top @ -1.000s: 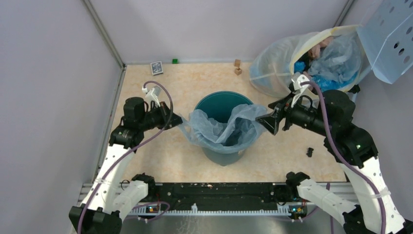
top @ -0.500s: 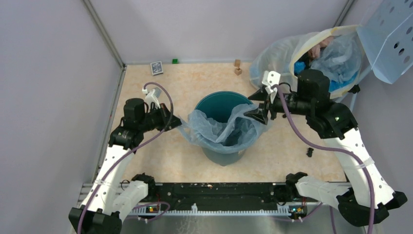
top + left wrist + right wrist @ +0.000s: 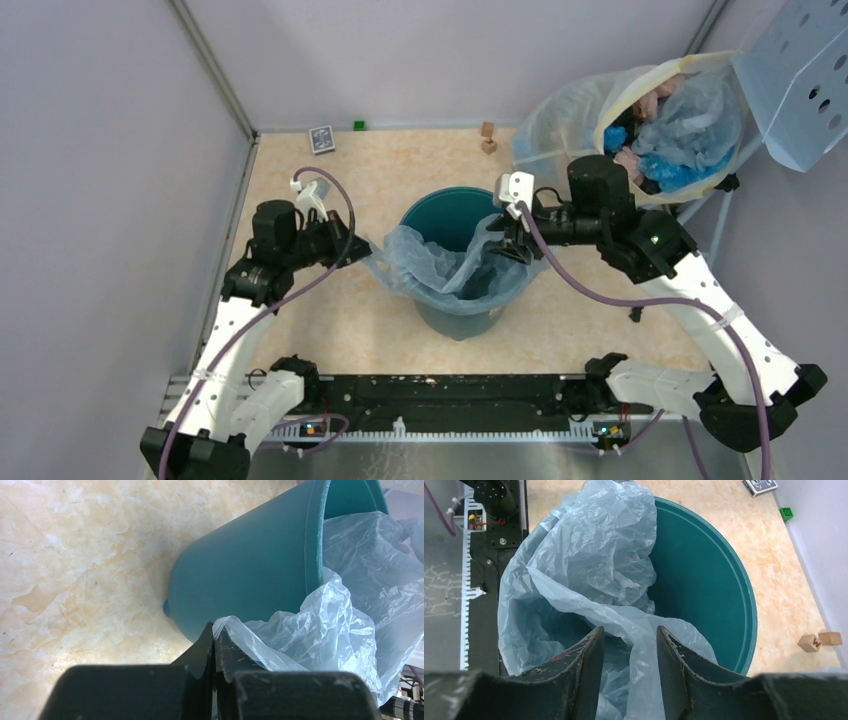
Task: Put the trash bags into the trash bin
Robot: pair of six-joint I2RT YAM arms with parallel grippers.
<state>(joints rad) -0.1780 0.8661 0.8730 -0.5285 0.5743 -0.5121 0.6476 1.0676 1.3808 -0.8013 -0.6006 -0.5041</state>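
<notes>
The dark-teal trash bin (image 3: 447, 213) stands upright mid-table. The pale-blue trash bag (image 3: 452, 268) lies over its near rim and hangs partly inside. My left gripper (image 3: 362, 251) is shut on the bag's left edge, just left of the bin; the left wrist view shows the film (image 3: 320, 625) pinched at the fingertips beside the bin wall (image 3: 250, 575). My right gripper (image 3: 503, 239) is open over the bin's right rim. In the right wrist view a fold of the bag (image 3: 589, 565) runs between its spread fingers (image 3: 584, 660), above the bin's inside (image 3: 704, 580).
A big yellowish sack (image 3: 640, 120) stuffed with blue and pink bags leans at the back right, under a pale perforated panel (image 3: 800, 80). Two small wooden blocks (image 3: 488, 137), a card deck (image 3: 321, 138) and a green cube (image 3: 359, 125) lie along the back wall. A small black piece (image 3: 636, 312) lies right of the bin.
My right arm has swung left and forward, from the bin's right side to over its right rim. The left gripper has kept its hold and barely moved.
</notes>
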